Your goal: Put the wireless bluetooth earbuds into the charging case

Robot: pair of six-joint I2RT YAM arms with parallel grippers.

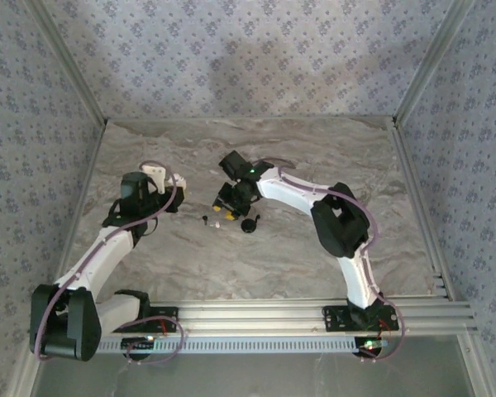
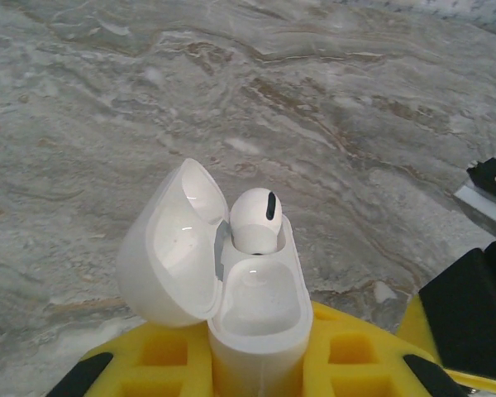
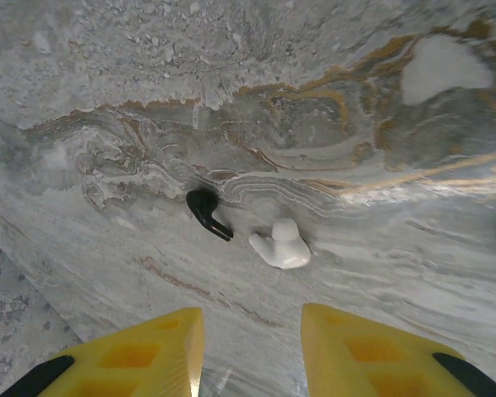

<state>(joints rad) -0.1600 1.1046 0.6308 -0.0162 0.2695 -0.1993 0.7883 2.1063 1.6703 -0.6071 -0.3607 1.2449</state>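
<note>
Over a grey marbled surface (image 1: 256, 260) boxed in by flowery-papered walls (image 1: 256, 58), the left claw (image 2: 256, 376) was clamped on the charging case (image 2: 258, 318), lid open, one earbud (image 2: 255, 219) seated inside. The loose earbud (image 3: 281, 246) lay just ahead of the right claw (image 3: 252, 347), jaws apart and empty, beside a black piece (image 3: 207, 209). Case's bottom was cut off, tbh.

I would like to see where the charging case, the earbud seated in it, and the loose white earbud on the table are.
charging case (image 2: 260, 296): left wrist view, empty well of its body.
seated earbud (image 2: 255, 217): left wrist view, its rounded head.
loose white earbud (image 3: 281, 246): right wrist view, middle of its body.
</note>
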